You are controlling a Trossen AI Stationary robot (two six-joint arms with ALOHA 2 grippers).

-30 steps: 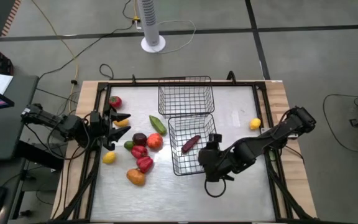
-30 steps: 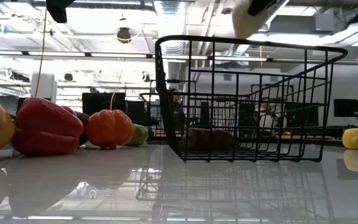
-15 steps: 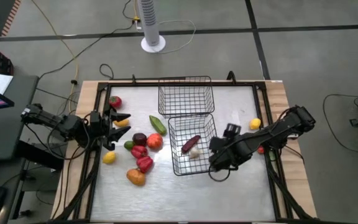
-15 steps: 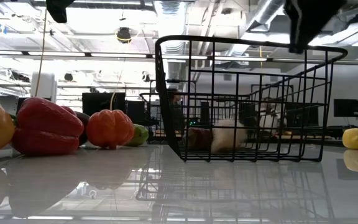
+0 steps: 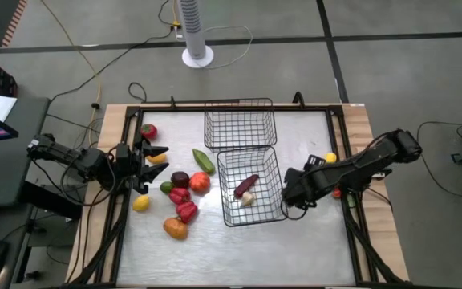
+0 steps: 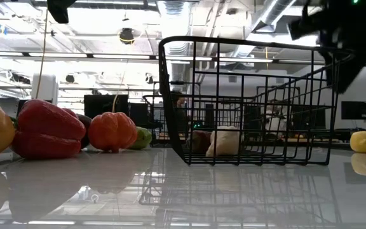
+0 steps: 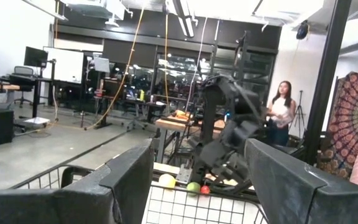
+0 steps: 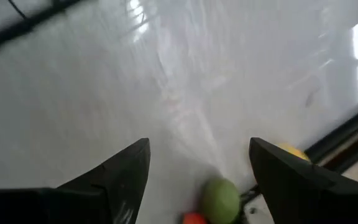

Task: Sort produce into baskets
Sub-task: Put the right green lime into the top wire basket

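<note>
Two black wire baskets stand mid-table: the far one (image 5: 241,122) and the near one (image 5: 251,189). In the near basket lie a dark maroon piece (image 5: 247,184) and a whitish garlic (image 5: 248,197), also in the low view (image 6: 224,141). Several pieces of produce lie left of the baskets, among them a green cucumber (image 5: 203,160), a tomato (image 5: 200,183) and a red pepper (image 5: 187,211). My right gripper (image 5: 305,172) is open and empty above the table, just right of the near basket. My left gripper (image 5: 155,152) is open and empty at the table's left edge.
A yellow piece (image 5: 330,160) and a red piece (image 5: 337,193) lie by the table's right edge; the right wrist view also shows a green one (image 8: 219,198) there. A lemon (image 5: 140,204) and an orange piece (image 5: 175,229) lie at the near left. Bare table lies toward the near edge (image 5: 239,257).
My right gripper has let go of the whitish garlic above the near basket. The garlic has fallen into the basket and now rests on its bottom beside the maroon piece. The gripper has then gone toward the table's right edge, clear of the basket.
</note>
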